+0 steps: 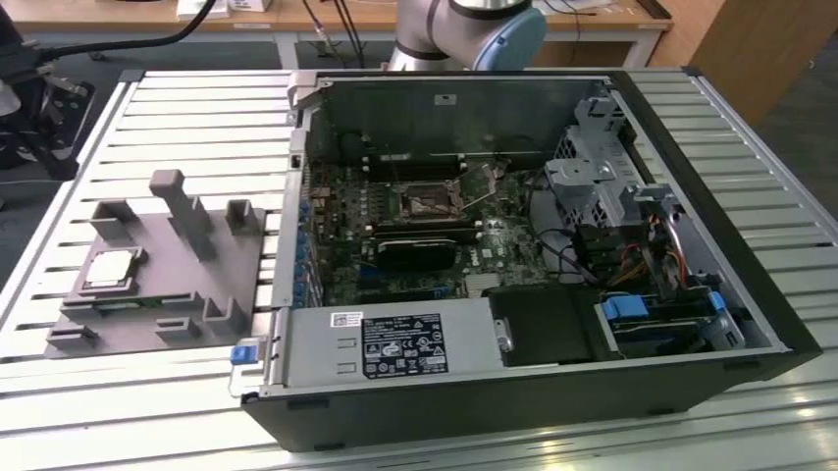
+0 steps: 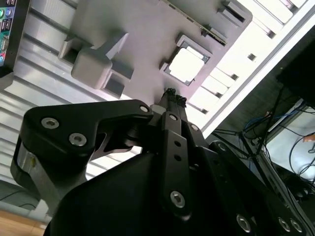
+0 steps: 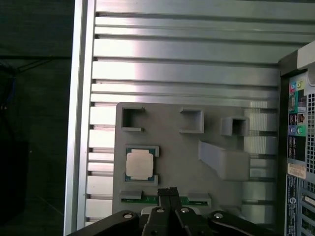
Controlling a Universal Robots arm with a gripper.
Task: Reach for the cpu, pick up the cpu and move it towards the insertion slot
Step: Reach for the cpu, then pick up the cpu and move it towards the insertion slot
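The cpu [image 1: 112,270], a small square chip with a shiny metal top, lies flat in a recess of the grey fixture [image 1: 196,280] at the exterior view's left. It also shows in both wrist views, cpu [image 2: 186,65] and cpu [image 3: 140,164]. My gripper [image 3: 170,191] hangs well above the fixture, its black fingertips pressed together with nothing between them; gripper [image 2: 172,93] sits a short way off the chip in the picture. The insertion slot [image 1: 430,203] is the square socket on the motherboard inside the open computer case [image 1: 733,294].
Tall grey posts and blocks [image 1: 171,196] rise from the fixture around the chip. A green memory stick [image 3: 147,200] lies in a fixture groove near the chip. The case wall [image 1: 294,196] stands between fixture and motherboard. Ribbed aluminium table [image 1: 196,108] surrounds everything.
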